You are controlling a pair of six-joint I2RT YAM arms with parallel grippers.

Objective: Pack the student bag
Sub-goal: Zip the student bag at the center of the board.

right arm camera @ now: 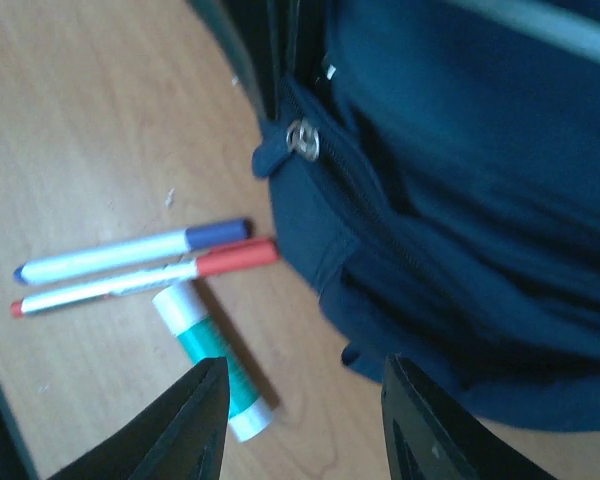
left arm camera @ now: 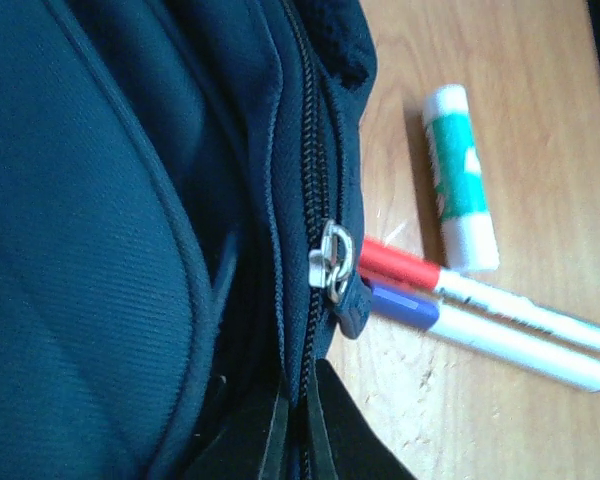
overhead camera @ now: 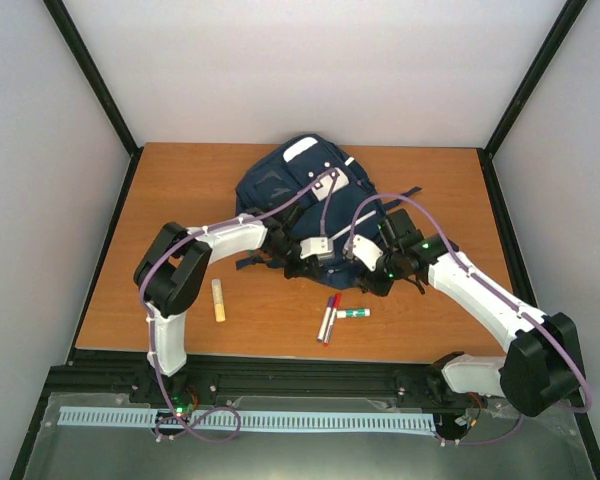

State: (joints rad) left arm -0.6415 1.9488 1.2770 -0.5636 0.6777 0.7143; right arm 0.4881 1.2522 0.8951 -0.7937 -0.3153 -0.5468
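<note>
The navy backpack point(overhead camera: 300, 190) lies at twelve o'clock on the wooden table point(overhead camera: 180, 200), both my arms reaching its near edge. My left gripper point(left arm camera: 298, 440) is pressed shut at the bag's zipper seam. My right gripper point(right arm camera: 305, 420) stands partly open and holds nothing, with two markers point(right arm camera: 130, 256) and a glue stick point(right arm camera: 205, 350) at its seven o'clock.

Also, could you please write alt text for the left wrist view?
A navy student bag fills the left, its zipper closed, silver slider midway. Beside it on the wooden table lie a red-capped marker, a blue-capped marker and a green-and-white glue stick.
</note>
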